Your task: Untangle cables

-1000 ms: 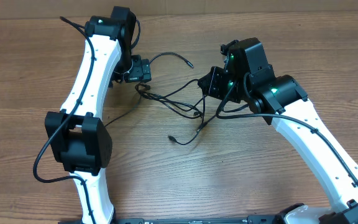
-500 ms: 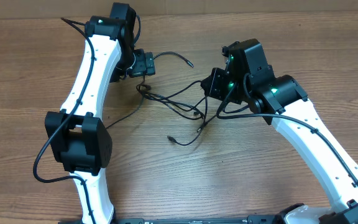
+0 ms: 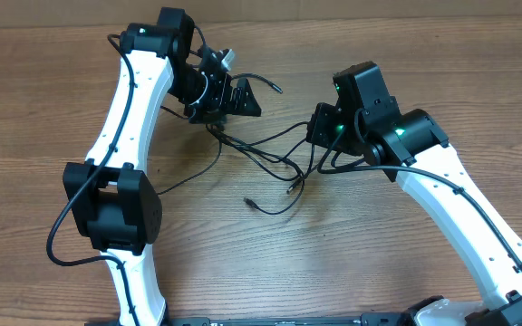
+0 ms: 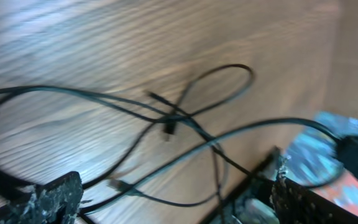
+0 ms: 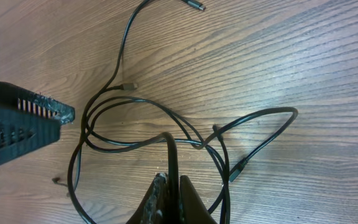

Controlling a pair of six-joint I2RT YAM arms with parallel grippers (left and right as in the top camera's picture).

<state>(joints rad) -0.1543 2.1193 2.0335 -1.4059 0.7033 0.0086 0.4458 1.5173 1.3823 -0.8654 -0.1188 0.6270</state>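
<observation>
Several thin black cables [image 3: 263, 152] lie tangled in loose loops on the wooden table between the arms. Plug tips show at the front [image 3: 251, 202] and the back [image 3: 278, 91]. My left gripper [image 3: 239, 99] is wide open high above the left end of the tangle. In the left wrist view its fingers [image 4: 173, 200] straddle crossing cables [image 4: 166, 118] without gripping any. My right gripper [image 3: 319, 128] is shut on a cable at the tangle's right side. In the right wrist view its fingertips [image 5: 171, 198] pinch one strand [image 5: 169, 149] that rises from the loops [image 5: 135, 106].
The table [image 3: 352, 244] is bare wood. The left gripper's open finger [image 5: 17, 124] shows at the left of the right wrist view. Thick black wires run along both white arms [image 3: 125, 118], [image 3: 460, 199].
My left gripper swung right and turned, and its jaws now stand wide open over the tangle. My right gripper shifted slightly right with its strand, stretching the loops.
</observation>
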